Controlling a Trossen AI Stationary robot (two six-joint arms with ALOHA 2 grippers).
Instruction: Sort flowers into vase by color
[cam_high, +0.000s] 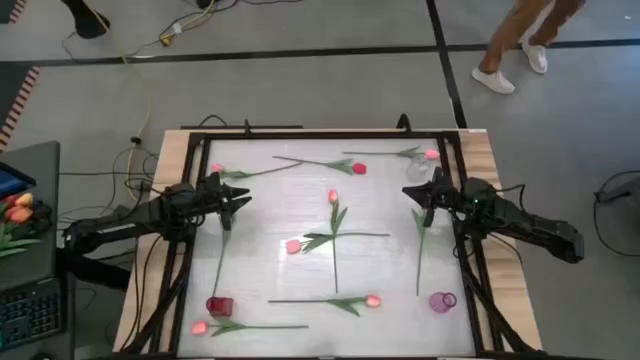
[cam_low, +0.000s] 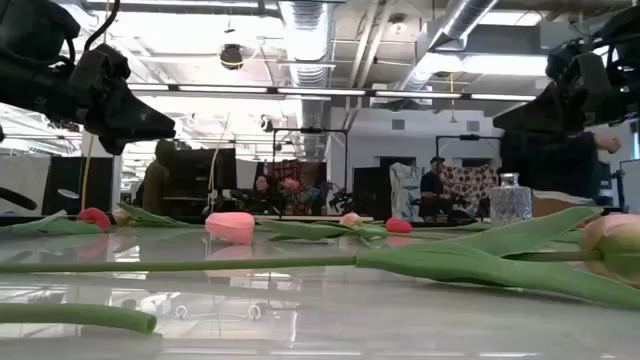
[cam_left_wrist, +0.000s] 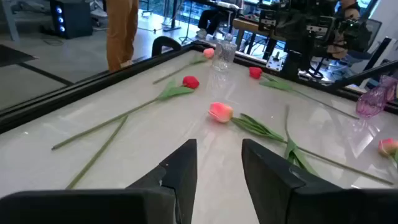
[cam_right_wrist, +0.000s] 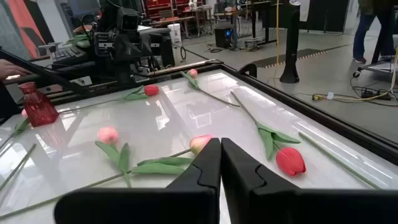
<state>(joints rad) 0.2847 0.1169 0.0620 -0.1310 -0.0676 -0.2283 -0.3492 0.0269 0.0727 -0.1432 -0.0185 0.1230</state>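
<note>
A glossy white table top (cam_high: 380, 275) in a dark frame fills the middle of the high view, with the two dark arms reaching in from either side. The left gripper (cam_high: 243, 196) hangs above the left part of the table with its two dark fingers (cam_left_wrist: 180, 174) spread apart and nothing between them. The right gripper (cam_high: 408, 192) hangs above the right part, its fingers (cam_right_wrist: 208, 165) pressed together on nothing.

The artificial tulips with long thin green stems (cam_high: 335, 235) lie flat and scattered over the table, none in a vase: pink and red heads along the far edge, two pink ones crossing near the centre, a salmon-pink one and a pink one near the front edge, and single stems under each gripper.

A small dark red glass vase (cam_high: 220, 305) stands at the front left corner, a purple glass vase (cam_high: 443, 301) at the front right, and a clear glass vase (cam_high: 417, 170) at the far right, beside the right gripper.
</note>
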